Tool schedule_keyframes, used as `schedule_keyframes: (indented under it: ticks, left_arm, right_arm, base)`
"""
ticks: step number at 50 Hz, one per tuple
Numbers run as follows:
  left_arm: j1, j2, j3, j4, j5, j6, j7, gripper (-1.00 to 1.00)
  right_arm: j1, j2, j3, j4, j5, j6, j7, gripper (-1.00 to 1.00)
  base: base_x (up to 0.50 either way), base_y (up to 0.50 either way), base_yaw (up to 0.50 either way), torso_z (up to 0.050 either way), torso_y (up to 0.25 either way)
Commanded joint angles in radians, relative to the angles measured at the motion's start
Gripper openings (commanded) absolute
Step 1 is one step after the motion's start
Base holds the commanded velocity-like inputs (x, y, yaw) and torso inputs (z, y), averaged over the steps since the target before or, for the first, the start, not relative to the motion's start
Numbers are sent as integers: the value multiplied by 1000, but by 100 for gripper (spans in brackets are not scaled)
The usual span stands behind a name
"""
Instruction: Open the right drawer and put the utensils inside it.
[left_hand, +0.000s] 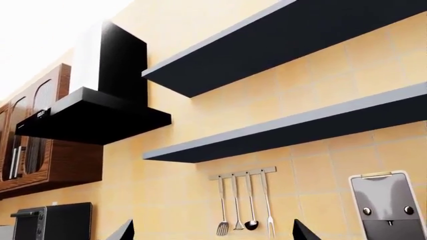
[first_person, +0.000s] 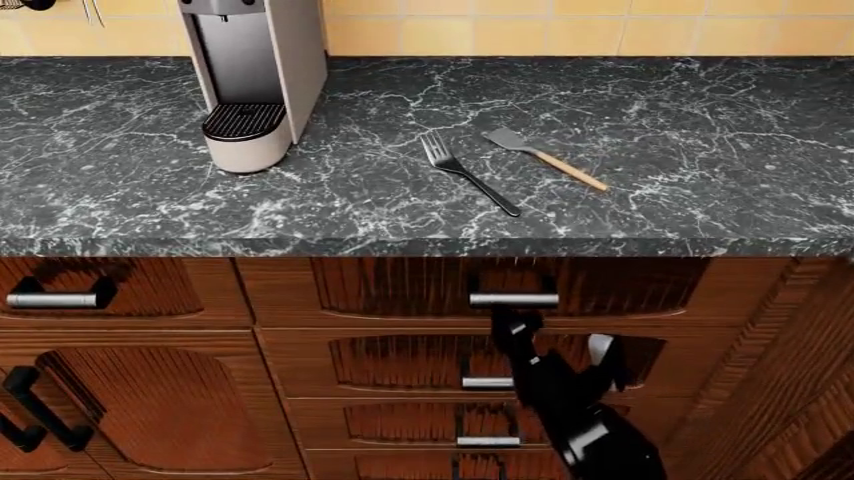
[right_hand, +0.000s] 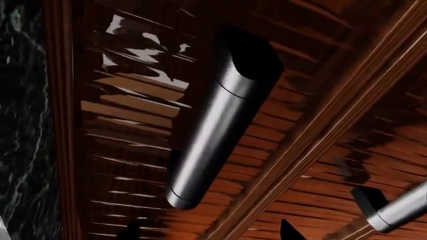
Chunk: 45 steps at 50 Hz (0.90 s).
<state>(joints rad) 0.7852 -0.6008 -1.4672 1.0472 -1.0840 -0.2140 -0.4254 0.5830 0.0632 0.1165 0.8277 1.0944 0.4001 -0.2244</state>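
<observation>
Reaching right tool, spread wide, just below drawer handle, coffee machine beside fork, spatula

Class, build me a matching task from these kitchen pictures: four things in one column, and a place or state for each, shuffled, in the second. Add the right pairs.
Things
1. fork
2. spatula
3. coffee machine
4. right pincer

Places or states
A. just below a drawer's bar handle
B. stands at the back left of the countertop
C. lies on the countertop, wooden handle
D. lies on the countertop, dark metal, left of the other utensil

Pairs: 1-D, 2-C, 3-B, 4-A
</observation>
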Motion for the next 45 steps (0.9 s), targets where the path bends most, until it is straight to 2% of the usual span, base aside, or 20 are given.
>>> schedule_keyframes:
  ticks: [1, 9, 16, 23, 32, 38, 45]
  left_arm:
    - [0, -14, -16, 0, -10, -11, -3, 100]
    - [0, -29, -13, 0, -6, -20, -12, 100]
    - [0, -33, -20, 0, -6, -28, -12, 100]
    - [0, -33, 1, 0, 12, -24, -15, 100]
    - [0, -37, 11, 0, 19, -27, -21, 100]
    - [0, -38, 57, 0, 56, -15, -30, 100]
    - [0, -38, 83, 0, 76, -9, -36, 100]
  right_arm:
    - [113, 9, -31, 179, -17, -30, -125, 100]
    - [268, 20, -31, 461, -46, -122, -239, 100]
    - [283, 21, 41, 481, -107, -126, -202, 100]
    - [291, 8, 232, 481, -299, -95, -175, 100]
    - [311, -22, 595, 481, -693, -60, -176, 100]
    - [314, -48, 704, 481, -901, -139, -237, 100]
    - [319, -55, 773, 481, -995, -157, -263, 100]
  base:
    - [0, 0, 0, 0, 0]
    - [0, 0, 0, 0, 0]
    - [0, 0, 0, 0, 0]
    - [0, 0, 0, 0, 0]
    - [0, 0, 0, 0, 0]
    - [0, 0, 0, 0, 0]
    - [194, -2, 0, 0, 0]
